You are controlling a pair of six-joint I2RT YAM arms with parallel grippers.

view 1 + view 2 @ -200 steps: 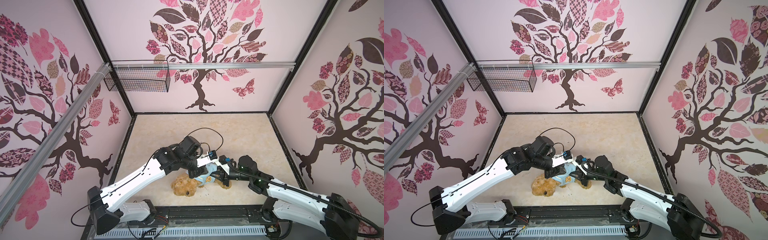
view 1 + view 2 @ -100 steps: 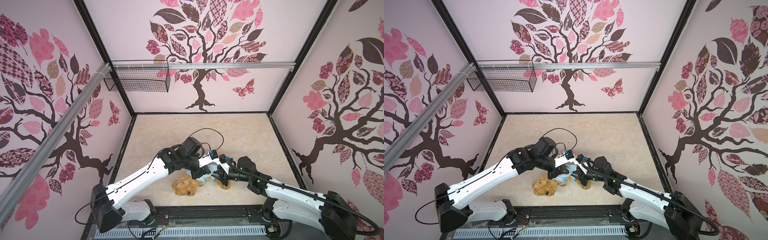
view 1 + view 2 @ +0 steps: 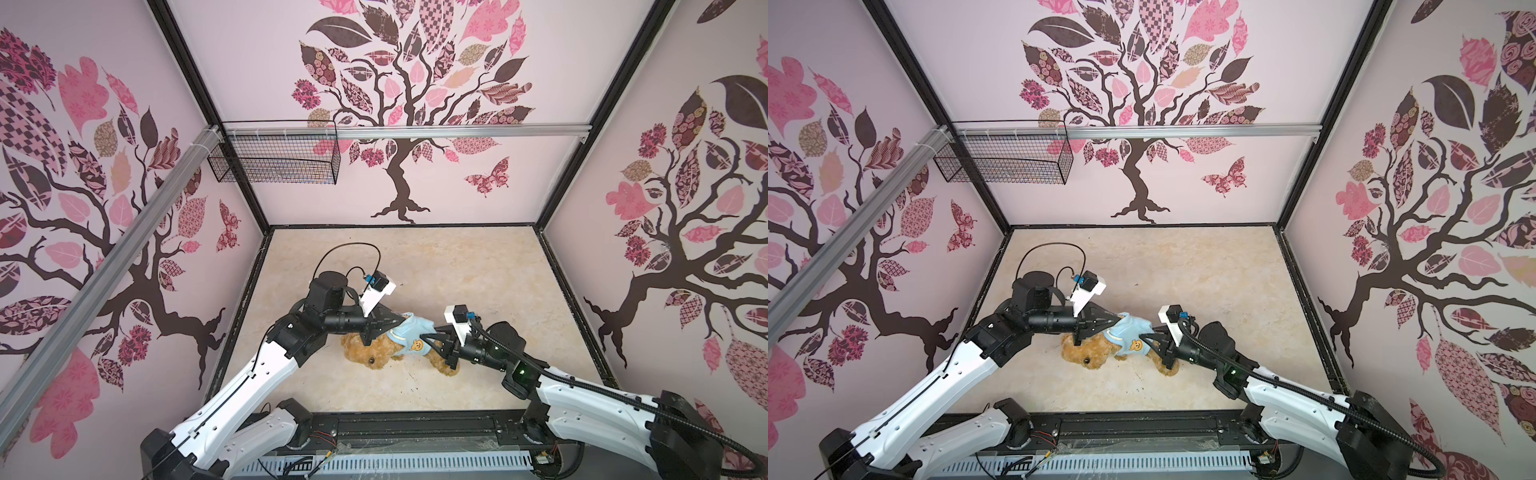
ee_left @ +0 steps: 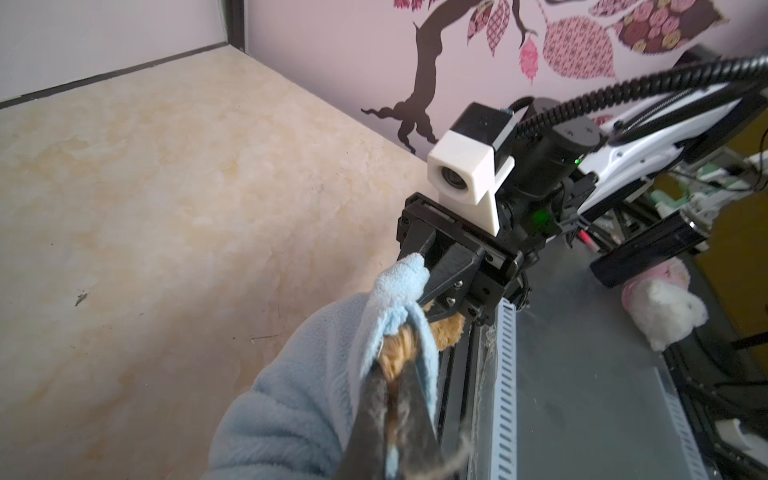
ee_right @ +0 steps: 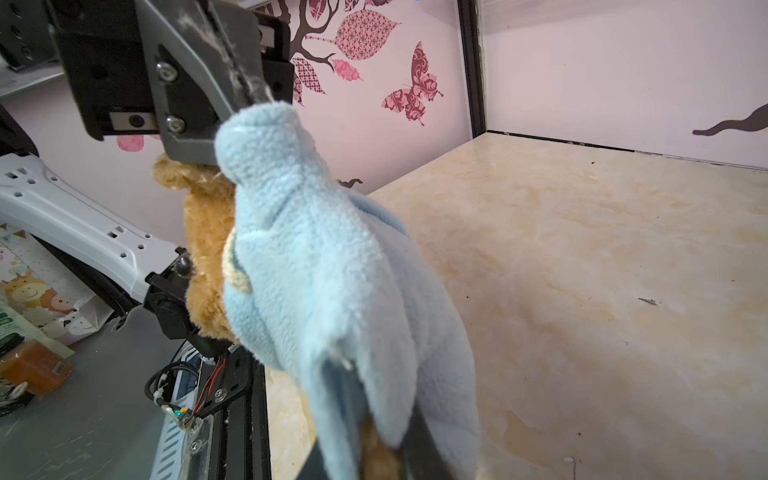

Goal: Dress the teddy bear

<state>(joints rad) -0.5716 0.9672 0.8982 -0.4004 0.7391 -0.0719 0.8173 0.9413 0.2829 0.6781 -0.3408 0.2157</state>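
Teddy bear (image 3: 370, 353) is near the front edge of the tabletop (image 3: 457, 270), between both arms, with a light-blue shirt (image 3: 409, 332) on its body. Left fingers (image 3: 388, 318) pinch one shirt end; right fingers (image 3: 436, 332) pinch the other.

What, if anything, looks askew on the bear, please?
The shirt sits askew on the bear: it is pulled into bunched peaks between the left hand and the right hand, both shut on it.

Bright, even, diffuse light; faint soft shadows on the worktop (image 3: 457, 270). Both top views bow at their edges. Wrist views blur at lower centre.
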